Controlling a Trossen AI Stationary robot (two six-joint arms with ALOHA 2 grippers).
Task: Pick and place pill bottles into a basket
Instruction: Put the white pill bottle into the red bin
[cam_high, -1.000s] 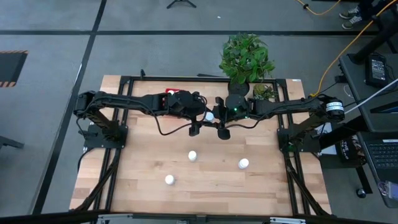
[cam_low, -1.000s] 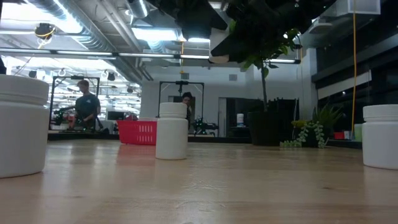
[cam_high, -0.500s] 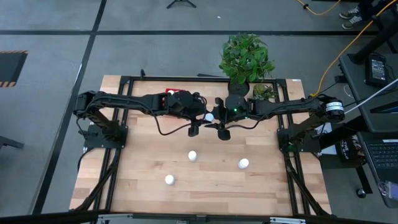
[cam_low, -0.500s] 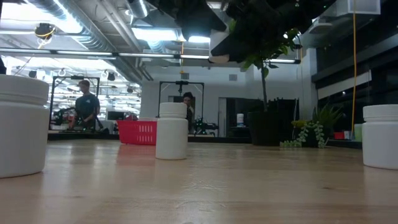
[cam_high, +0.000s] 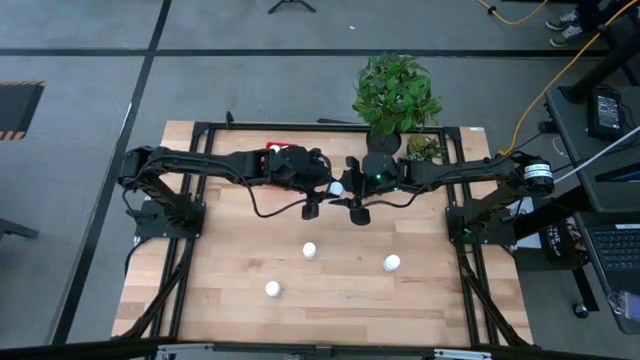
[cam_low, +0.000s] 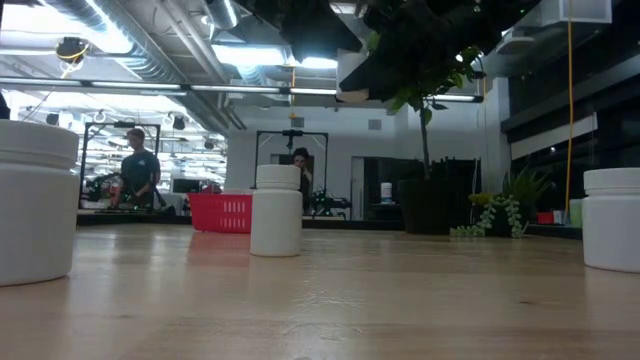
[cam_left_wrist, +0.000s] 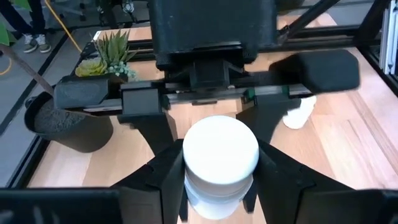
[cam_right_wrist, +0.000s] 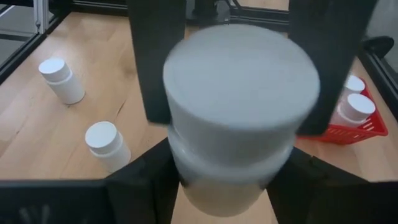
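The surface (cam_high: 330, 295) is pale matt wood planking. Pill bottles (cam_low: 276, 210) are smooth white plastic. The basket (cam_low: 221, 212) is red plastic lattice.

My two arms reach inward from opposite sides and meet above the far middle of the tabletop. My left pincer (cam_high: 322, 196) and right pincer (cam_high: 352, 199) face each other tip to tip, raised clear of the surface. Both sets of fingers (cam_left_wrist: 166, 180) flank one pill bottle (cam_left_wrist: 221, 163); the left closes on its sides, the right brackets it too.

Grey floor (cam_high: 80, 50), potted plant (cam_high: 396, 92), ceiling lights (cam_low: 240, 55).
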